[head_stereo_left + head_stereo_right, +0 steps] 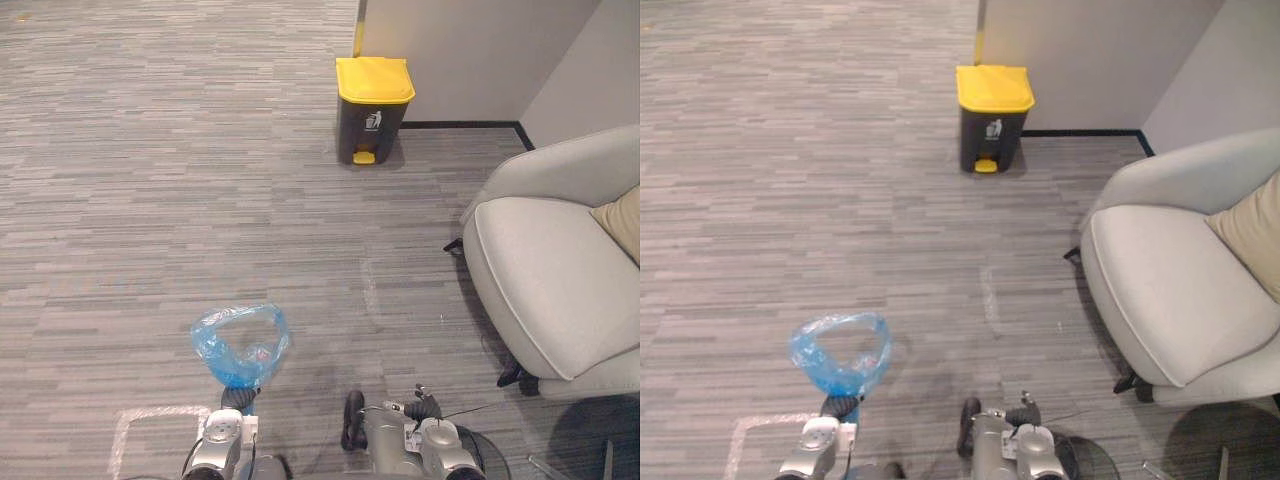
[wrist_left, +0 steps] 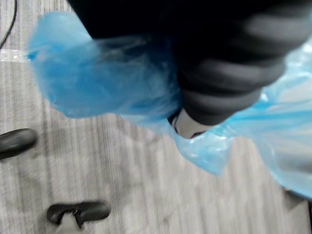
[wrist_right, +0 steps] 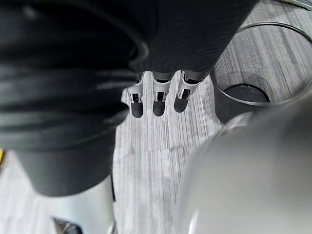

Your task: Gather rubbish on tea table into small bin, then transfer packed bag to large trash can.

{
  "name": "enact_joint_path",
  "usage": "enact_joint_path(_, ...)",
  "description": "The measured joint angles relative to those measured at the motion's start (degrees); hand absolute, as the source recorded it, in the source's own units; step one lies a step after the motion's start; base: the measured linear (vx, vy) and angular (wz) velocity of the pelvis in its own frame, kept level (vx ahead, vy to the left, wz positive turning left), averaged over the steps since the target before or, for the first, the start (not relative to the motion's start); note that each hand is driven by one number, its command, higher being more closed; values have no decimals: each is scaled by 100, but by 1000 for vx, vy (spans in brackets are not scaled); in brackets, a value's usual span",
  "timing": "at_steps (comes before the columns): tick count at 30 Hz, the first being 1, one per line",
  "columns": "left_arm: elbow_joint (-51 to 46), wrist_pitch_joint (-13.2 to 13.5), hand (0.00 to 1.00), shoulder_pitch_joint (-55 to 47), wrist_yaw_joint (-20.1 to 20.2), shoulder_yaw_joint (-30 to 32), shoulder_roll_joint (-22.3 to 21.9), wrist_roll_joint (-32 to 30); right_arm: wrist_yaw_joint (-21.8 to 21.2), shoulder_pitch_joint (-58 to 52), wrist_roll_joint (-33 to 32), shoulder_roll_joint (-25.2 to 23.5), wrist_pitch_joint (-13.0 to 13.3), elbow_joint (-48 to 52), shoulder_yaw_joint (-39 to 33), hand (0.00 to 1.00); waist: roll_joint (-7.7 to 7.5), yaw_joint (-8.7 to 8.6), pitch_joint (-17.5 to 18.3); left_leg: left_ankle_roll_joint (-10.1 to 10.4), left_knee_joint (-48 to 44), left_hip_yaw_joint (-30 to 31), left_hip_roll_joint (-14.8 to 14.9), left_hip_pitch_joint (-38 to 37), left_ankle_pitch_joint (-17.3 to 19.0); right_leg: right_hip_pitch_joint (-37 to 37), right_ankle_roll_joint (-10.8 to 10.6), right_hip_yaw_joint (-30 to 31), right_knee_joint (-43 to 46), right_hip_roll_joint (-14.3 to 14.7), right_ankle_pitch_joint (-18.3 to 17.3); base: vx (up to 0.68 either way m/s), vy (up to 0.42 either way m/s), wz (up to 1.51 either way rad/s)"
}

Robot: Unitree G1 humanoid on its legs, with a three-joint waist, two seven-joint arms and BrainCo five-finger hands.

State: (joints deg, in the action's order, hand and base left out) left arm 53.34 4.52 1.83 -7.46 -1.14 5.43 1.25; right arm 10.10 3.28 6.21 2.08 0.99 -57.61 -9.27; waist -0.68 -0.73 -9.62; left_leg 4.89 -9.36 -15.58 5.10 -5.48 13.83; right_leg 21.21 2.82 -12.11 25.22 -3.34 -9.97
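Through my left eye, the yellow-lidded trash can (image 1: 373,112) stood at the upper centre of the frame against the wall, on the grey striped carpet (image 1: 150,180). A pale armchair (image 1: 545,275) took the right side, with a tan cushion (image 1: 624,222) at its far right edge. At the lower left of centre the blue bag (image 1: 240,345) hung with its mouth open in a loop, well apart from the trash can. My left hand (image 1: 238,398) sat just below the bag and touched it. A white tape mark (image 1: 140,422) lay on the carpet in the lower left corner, and my right hand (image 1: 426,407) showed at the bottom, right of centre. My right eye gave the same layout, with the bag at the lower left and the trash can at the upper centre. From my left wrist, the blue plastic bunched around the dark cover across the top and right of the frame. It drew together at the one silver finger (image 2: 187,124) I could see, which was curled into it, pinching the bag. From my right wrist, the fingers (image 3: 157,95) hung straight and relaxed at upper centre, holding nothing. The mesh small bin (image 3: 273,58) stood on the carpet at the upper right.
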Motion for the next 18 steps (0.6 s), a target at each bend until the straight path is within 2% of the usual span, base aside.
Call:
enact_joint_path(2,-22,0,100,37,6,48,-51,-6,0,-138,-1,-55,1,85,-79,0,24,-44,-26,127,-1415,233,276,439,82,-401,38,-146,-126,48,-150,418,-212,33)
enact_joint_path(3,-206,3,100,-18,19,181,-198,-8,1,-246,1,-48,-7,235,-67,0,98,-10,-71,231,-3365,430,714,1109,-11,-1043,155,-261,-443,256,-208,433,-140,12)
enact_joint_path(4,-408,9,100,-120,18,243,-280,-5,2,-343,-5,-63,0,299,-20,0,109,92,-65,151,-4227,411,929,1418,52,-1356,270,-249,-542,354,-289,428,-94,-10)
enact_joint_path(6,-535,6,100,-233,36,219,-313,-3,-4,-279,-7,-110,2,326,47,0,59,175,-36,46,-4598,341,1006,1916,135,-1648,317,-168,-665,378,-400,392,-3,-34)
enact_joint_path(8,-554,3,100,-232,44,245,-386,0,-3,-215,-11,-197,0,506,20,0,18,227,-52,-65,-3915,130,948,2489,193,-1968,284,42,-966,353,-411,465,67,-47)
enact_joint_path(10,-554,-2,100,-229,49,241,-475,0,2,-184,-11,-222,-2,528,-133,0,14,295,-83,-62,-2886,116,731,2644,167,-2255,223,159,-1224,264,-422,352,119,-37)
enact_joint_path(11,-552,0,100,-211,52,237,-521,-1,3,-212,-11,-221,-4,518,-179,0,0,311,-92,-21,-2139,165,540,2665,0,-2424,115,202,-1372,181,-452,400,200,-17)
enact_joint_path(12,-549,2,100,-202,59,214,-551,-1,8,-239,-10,-200,-8,488,-195,0,32,316,-71,70,-1080,262,307,2601,-480,-2570,-54,274,-1515,118,-515,521,289,-36)
enact_joint_path(13,-505,6,100,-193,63,194,-553,-1,7,-238,-10,-139,-8,398,-196,0,100,346,-39,60,-495,442,219,2479,-1377,-2686,-243,453,-1601,119,-615,527,304,-43)
enact_joint_path(14,-456,7,100,-171,65,193,-533,-1,8,-200,-10,-166,-17,315,-196,0,43,401,-34,-163,-462,401,114,2426,-1491,-2737,-309,554,-1641,59,-653,473,240,-32)
enact_joint_path(15,-343,2,100,-119,68,177,-437,-1,1,-191,-8,-220,-30,261,-188,0,-103,370,43,-254,-548,325,-70,2464,-1317,-2736,-448,667,-1741,-170,-613,361,174,-7)
enact_joint_path(17,-305,4,100,-29,70,176,-372,-3,-2,-212,3,-212,-35,256,-192,0,-138,391,55,-506,-932,113,-162,2513,-1017,-2721,-608,878,-1594,-377,-565,438,223,-18)
enact_joint_path(18,-291,5,100,-49,70,172,-358,-3,-8,-163,5,-208,-34,253,-188,0,-137,407,55,-563,-996,-48,-206,2361,-819,-2601,-679,1039,-1185,-460,-577,414,211,-48)
